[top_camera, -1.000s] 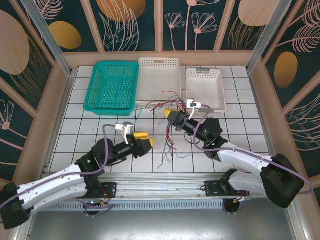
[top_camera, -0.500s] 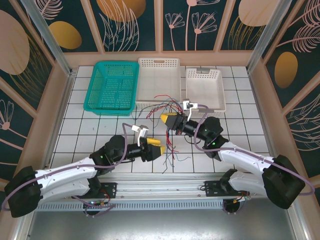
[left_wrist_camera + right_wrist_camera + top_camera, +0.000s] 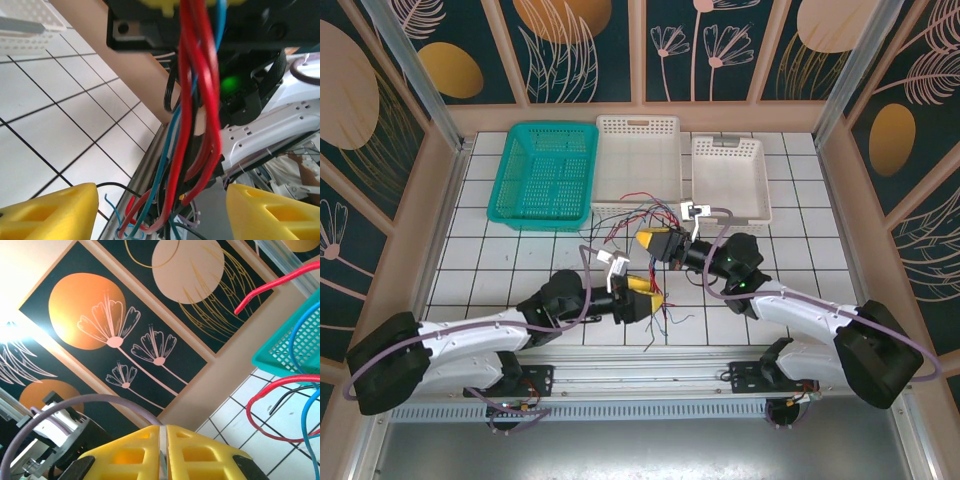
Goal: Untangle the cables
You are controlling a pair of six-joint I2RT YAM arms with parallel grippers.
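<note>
Right claw [image 3: 654, 241] pinched shut on the cables [image 3: 192, 90], bundle dangling over the table [image 3: 490, 262] between my wide-open left claw [image 3: 160, 200]; wires look light, limp, springy, so I'd grip one strand below the twist.

Reference: centre basket [image 3: 637, 122], at the far side of the table [image 3: 500, 260].

1. Left basket [image 3: 552, 128]: just beside its left wall.
2. Right basket [image 3: 726, 143]: just beside its right wall (set slightly nearer the arm bases).
3. The cables [image 3: 638, 215]: hanging over the table, just before its near wall.
4. Right gripper [image 3: 648, 240]: among the cables.
5. Left gripper [image 3: 653, 293]: further before it.
</note>
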